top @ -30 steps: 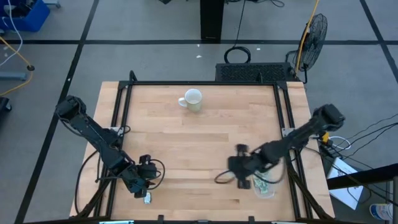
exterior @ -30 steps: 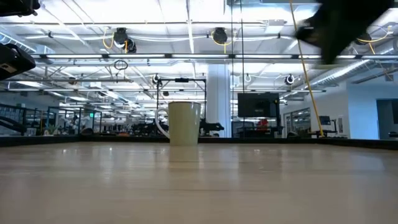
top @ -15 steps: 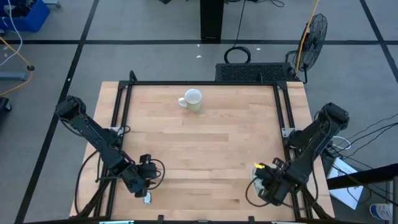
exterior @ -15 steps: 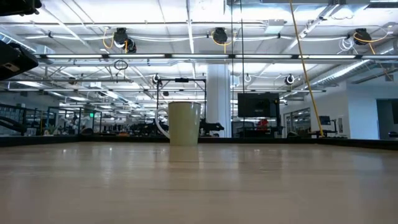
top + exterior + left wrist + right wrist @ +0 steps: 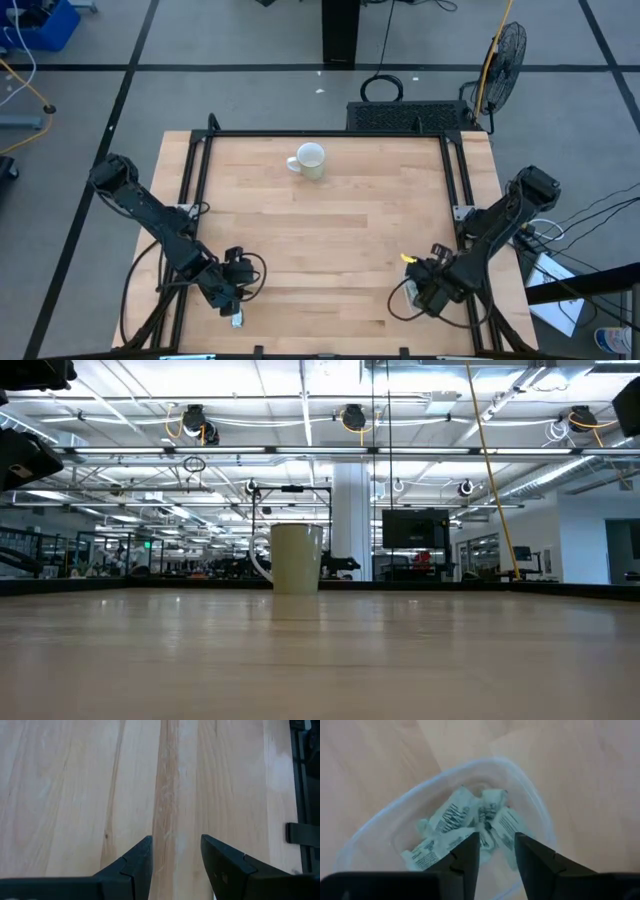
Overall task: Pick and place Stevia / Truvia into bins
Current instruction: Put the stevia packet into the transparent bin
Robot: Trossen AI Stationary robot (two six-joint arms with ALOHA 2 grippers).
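Since the last look, my right arm has come down toward the near right corner; my left arm has not moved. The wooden table [image 5: 330, 230] carries a white mug [image 5: 309, 160] at its far side, well apart from both arms. The clear tub [image 5: 385, 832] sits under my right gripper [image 5: 496, 851] at the near right, and a heap of pale green and white packets [image 5: 465, 827] lies inside it. That gripper's fingers are spread, holding nothing. My left gripper [image 5: 175, 865] waits near the front left edge, fingers spread too.
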